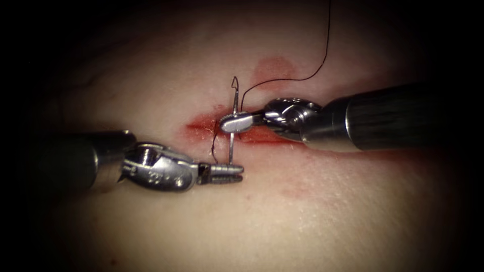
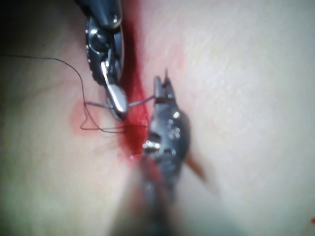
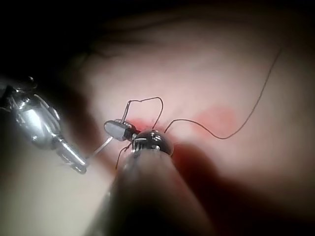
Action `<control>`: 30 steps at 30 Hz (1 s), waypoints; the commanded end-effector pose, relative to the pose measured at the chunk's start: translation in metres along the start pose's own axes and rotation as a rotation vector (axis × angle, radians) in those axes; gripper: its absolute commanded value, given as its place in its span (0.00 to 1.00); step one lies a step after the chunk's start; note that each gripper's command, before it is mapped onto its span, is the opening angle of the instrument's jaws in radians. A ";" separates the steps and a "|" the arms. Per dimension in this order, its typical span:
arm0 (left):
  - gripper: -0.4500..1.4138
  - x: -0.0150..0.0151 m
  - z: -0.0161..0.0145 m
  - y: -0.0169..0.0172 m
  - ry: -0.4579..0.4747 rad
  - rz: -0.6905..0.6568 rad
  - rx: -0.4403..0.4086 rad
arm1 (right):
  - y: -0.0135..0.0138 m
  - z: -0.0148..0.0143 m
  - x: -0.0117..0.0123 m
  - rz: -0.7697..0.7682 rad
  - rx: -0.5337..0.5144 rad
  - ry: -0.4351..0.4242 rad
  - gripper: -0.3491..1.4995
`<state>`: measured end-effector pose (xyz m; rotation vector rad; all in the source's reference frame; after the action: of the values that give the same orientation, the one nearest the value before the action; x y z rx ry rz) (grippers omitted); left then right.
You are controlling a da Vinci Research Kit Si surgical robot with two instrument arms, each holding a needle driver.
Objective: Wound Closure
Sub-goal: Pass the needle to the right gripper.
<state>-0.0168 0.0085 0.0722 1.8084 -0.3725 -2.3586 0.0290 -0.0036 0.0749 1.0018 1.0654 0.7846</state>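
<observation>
Both tools (image 1: 225, 173) (image 1: 235, 122) grip needle (image 1: 232, 146) over cut (image 1: 262, 135).

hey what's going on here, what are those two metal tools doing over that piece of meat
Two robot needle drivers are suturing a cut in pork belly tissue on a practice bench. The right end effector is shut on the curved needle around mid-curve, holding it above the cut. The left end effector meets the needle's lower end; whether it grips it is unclear. Dark thread trails from the needle's upper end, up and off to the right. Red fluid stains the tissue along the cut.
</observation>
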 end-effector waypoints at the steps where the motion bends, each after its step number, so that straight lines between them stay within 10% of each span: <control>1: 0.05 -0.0004 0.0007 0.0005 0.000 0.000 -0.002 | 0.0004 0.0007 -0.0002 0.000 -0.011 -0.005 0.00; 11: 0.05 -0.0004 0.0008 0.0005 -0.002 0.000 -0.004 | 0.0002 0.0002 -0.0002 0.006 -0.028 0.000 0.00; 14: 0.38 -0.0003 0.0008 0.0001 0.002 -0.115 -0.005 | 0.0003 -0.0001 -0.0003 0.000 -0.037 0.000 0.00; 17: 0.49 -0.0003 0.0005 -0.0004 -0.001 -0.215 -0.002 | 0.0005 -0.0004 -0.0003 -0.012 -0.044 0.003 0.00; 30: 0.42 0.0003 -0.0007 -0.0002 0.023 -0.415 -0.040 | 0.0032 -0.0031 0.0002 -0.181 -0.207 -0.038 0.00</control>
<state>-0.0156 0.0089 0.0711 2.0518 0.0753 -2.5756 0.0257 -0.0011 0.0766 0.7205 1.0034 0.7030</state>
